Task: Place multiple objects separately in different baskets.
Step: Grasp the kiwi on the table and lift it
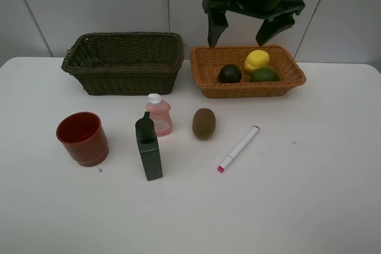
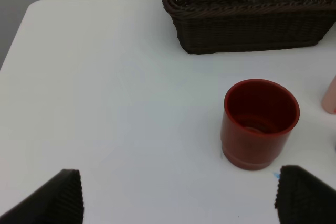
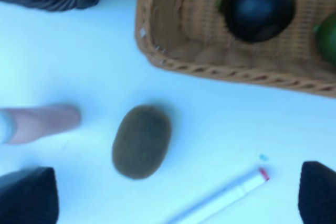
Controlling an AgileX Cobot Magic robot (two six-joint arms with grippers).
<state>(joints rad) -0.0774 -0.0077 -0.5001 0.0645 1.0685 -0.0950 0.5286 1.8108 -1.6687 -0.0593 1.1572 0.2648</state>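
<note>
The white table [image 1: 309,194] carries everything. The deep olive-brown basket [image 1: 128,80] stands beyond the left gripper [image 2: 178,198], on the far side of the cup from it, and well off to the left gripper's side of the right gripper [image 1: 237,35]. The shallower orange-tan basket [image 1: 250,89] sits directly below the right gripper, which hangs high near its front rim with its jaws spread wide and nothing between them. The left gripper is likewise spread wide and holds nothing; only its two dark fingertips show, high over bare table. The red cup [image 1: 83,138] stands upright just ahead of the left gripper, nearer one fingertip than the other. The dark green bottle [image 1: 148,147] and the pink bottle [image 1: 159,116] stand close together on the table, near the right gripper's side of the cup. The brown kiwi [image 1: 203,122] lies on the table outside the orange-tan basket, in front of the right gripper. Beneath that gripper, inside the orange-tan basket, rest the lemon [image 1: 256,60], the lime [image 1: 265,75] and the blackish round fruit [image 1: 230,74]. The white pink-tipped marker [image 1: 239,149] lies flat beyond the kiwi from the right gripper.
</note>
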